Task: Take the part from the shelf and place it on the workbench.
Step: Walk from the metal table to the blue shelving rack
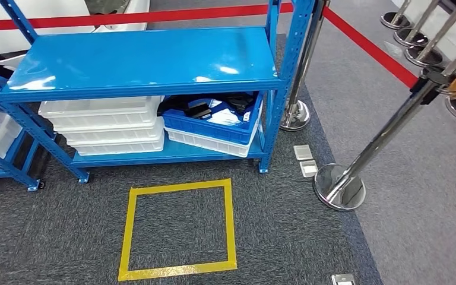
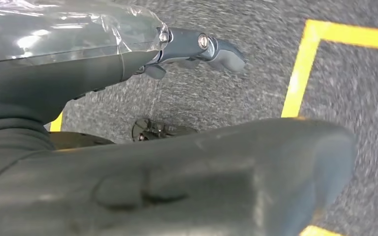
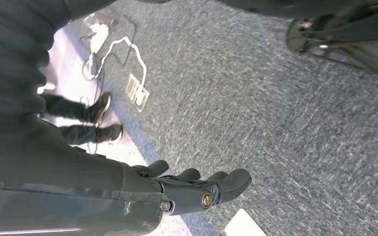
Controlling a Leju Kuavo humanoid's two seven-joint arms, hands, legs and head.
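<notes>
On the blue shelf's (image 1: 148, 89) bottom level, at the right, stands a blue bin (image 1: 214, 127) on a white tray; it holds several black parts (image 1: 199, 110) in clear bags. My left hand (image 2: 93, 78) hangs over grey carpet, fingers (image 2: 202, 46) stretched out and thumb apart, holding nothing. My right hand (image 3: 187, 189) also hangs over the carpet, its fingers (image 3: 231, 179) extended and empty. The workbench cannot be made out.
Stacked white trays (image 1: 104, 124) fill the shelf's lower left. A yellow taped square (image 1: 178, 228) marks the carpet before the shelf. Chrome stanchions (image 1: 341, 184) with red tape (image 1: 368, 44) stand to the right. A person's shoes (image 3: 91, 120) and floor sockets (image 3: 138, 91) lie near my right side.
</notes>
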